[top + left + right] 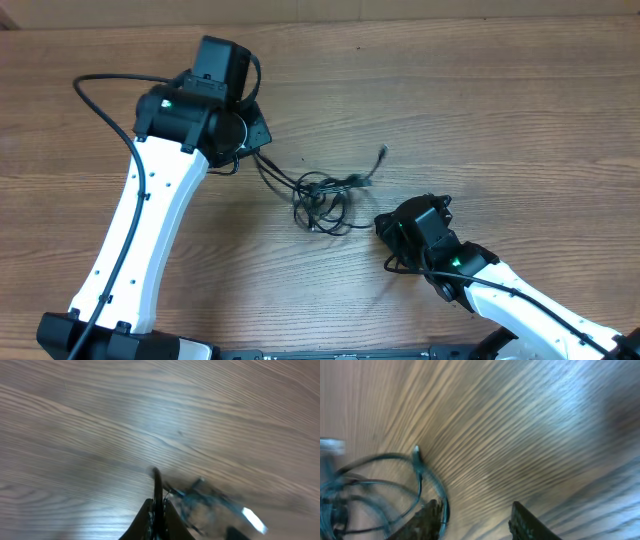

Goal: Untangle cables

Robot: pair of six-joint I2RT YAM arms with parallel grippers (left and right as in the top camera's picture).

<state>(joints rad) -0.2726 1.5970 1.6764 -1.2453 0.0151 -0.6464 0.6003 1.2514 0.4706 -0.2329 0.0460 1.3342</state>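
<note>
**Cables** (pixel 322 202): thin black cords knotted into one loose tangle of overlapping loops, hanging from the left gripper, at least partly raised off the wooden table (pixel 500 110). All places below are given from this tangle.

**Loose end:** one strand leaves the tangle toward the far right and ends in a small plug (pixel 383 152). The plug is near the loops but apart from them.

**Left gripper** (pixel 157 519): far-left of the tangle and near it, with its fingers pressed together on a black strand that rises between them. In the overhead view, strands run from under this gripper to the tangle.

**Right gripper** (pixel 475 510): just beside the tangle on its near-right side, fingers spread with a loop between them. One loop runs close along the inner edge of one finger (pixel 427 521); whether they touch cannot be told.

**Note:** both wrist views are blurred, so the tangle shows there only as smeared loops
</note>
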